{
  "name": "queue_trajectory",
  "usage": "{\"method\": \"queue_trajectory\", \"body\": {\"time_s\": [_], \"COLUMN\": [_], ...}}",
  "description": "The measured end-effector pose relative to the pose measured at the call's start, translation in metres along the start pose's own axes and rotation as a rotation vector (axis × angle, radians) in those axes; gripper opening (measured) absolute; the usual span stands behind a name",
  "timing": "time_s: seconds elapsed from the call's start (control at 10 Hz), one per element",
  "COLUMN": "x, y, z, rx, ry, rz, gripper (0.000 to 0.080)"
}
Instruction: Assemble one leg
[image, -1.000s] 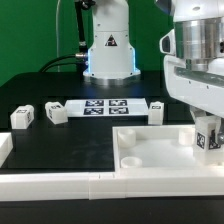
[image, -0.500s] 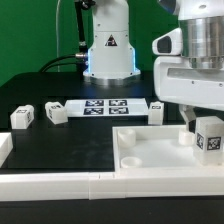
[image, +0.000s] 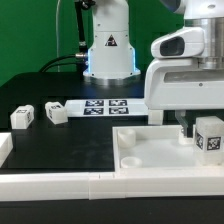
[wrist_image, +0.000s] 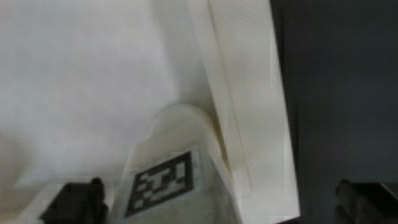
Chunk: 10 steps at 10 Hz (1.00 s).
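Observation:
One leg (image: 209, 136), a small white block with a black-and-white tag, stands upright at the corner of the large white tray-like piece (image: 150, 152) on the exterior view's right. My gripper (image: 190, 124) hangs just above and beside it, open. In the wrist view the leg's tagged face (wrist_image: 164, 184) lies between my gripper's (wrist_image: 219, 203) two dark fingertips (wrist_image: 75, 201), which stand wide apart and do not touch it. Three more legs lie on the black table: two on the exterior view's left (image: 22, 117) (image: 55, 112) and one (image: 156, 110) partly behind my hand.
The marker board (image: 105, 106) lies flat in the middle of the table, in front of the arm's base (image: 108, 52). A long white rail (image: 60, 186) runs along the front edge. A round socket (image: 131, 157) shows in the tray's near corner.
My gripper has opened. The leg stays standing at the tray's corner, free of the fingers.

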<state>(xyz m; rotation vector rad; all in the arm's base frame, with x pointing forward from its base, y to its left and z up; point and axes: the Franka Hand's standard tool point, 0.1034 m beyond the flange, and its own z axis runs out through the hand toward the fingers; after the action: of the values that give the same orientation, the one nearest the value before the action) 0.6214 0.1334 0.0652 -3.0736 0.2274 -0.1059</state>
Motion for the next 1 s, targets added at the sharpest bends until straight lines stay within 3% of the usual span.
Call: {"method": "queue_trajectory", "body": {"time_s": [0.1, 0.3, 0.5, 0.6, 0.7, 1.0], "x": [0.0016, 0.0028, 0.0030, 0.0036, 0.0041, 0.0045], "y": [0.0006, 0.0050, 0.0055, 0.0066, 0.0080, 0.0085], "z": [-0.0008, 0.0002, 0.0001, -0.0001, -0.0001, 0.0001], "rx": [-0.016, -0.020, -0.020, -0.021, -0.022, -0.021], "ry": [0.005, 0.003, 0.003, 0.004, 0.005, 0.010], "rz": [-0.143, -0.295, -0.306, -0.304, -0.302, -0.221], "gripper": [0.0649, 0.0649, 0.0402, 0.0402, 0.0291, 0.0291]}}
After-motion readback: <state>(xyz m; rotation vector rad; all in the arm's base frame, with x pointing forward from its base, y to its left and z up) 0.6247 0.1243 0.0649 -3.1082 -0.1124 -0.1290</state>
